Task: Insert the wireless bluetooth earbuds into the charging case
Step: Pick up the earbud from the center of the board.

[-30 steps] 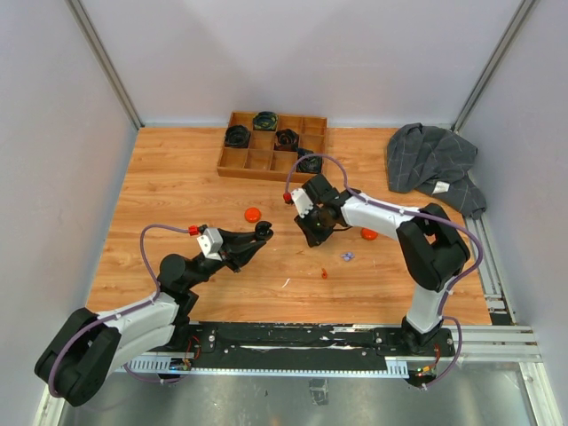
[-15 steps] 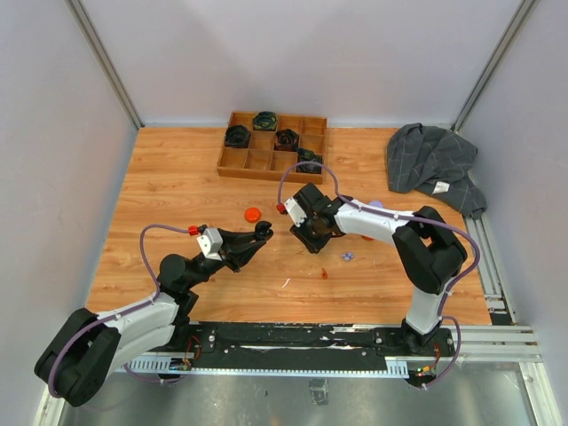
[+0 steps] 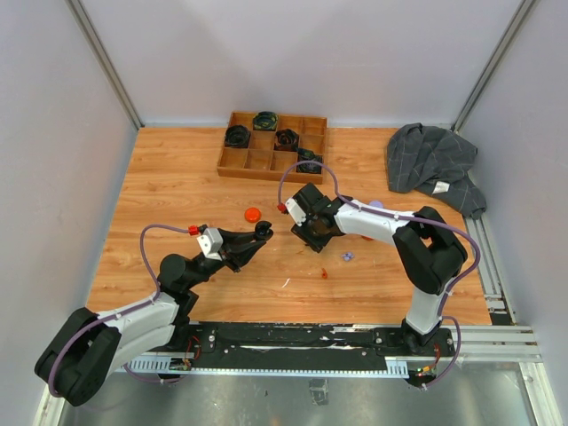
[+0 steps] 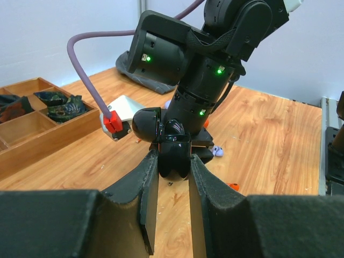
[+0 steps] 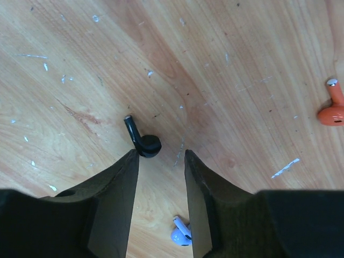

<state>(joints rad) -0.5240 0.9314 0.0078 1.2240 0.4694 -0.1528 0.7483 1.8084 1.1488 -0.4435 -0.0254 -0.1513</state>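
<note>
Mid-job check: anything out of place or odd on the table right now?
Yes: three earbuds lie loose on the table, a black earbud just ahead of the right gripper, a lavender earbud and an orange earbud nearby.

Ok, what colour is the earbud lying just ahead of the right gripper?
Black. That earbud shows best in the right wrist view.

A fixed camera above and behind my bases looks down and forward over the whole table [image 3: 177, 186] from far off. My left wrist camera sits low behind my left gripper [image 4: 171, 161], facing level across the boards at my right arm [image 4: 215, 64]. My right wrist camera looks almost straight down past my right gripper [image 5: 160, 158], very close. All three views catch the lavender earbud [image 5: 180, 234].
</note>
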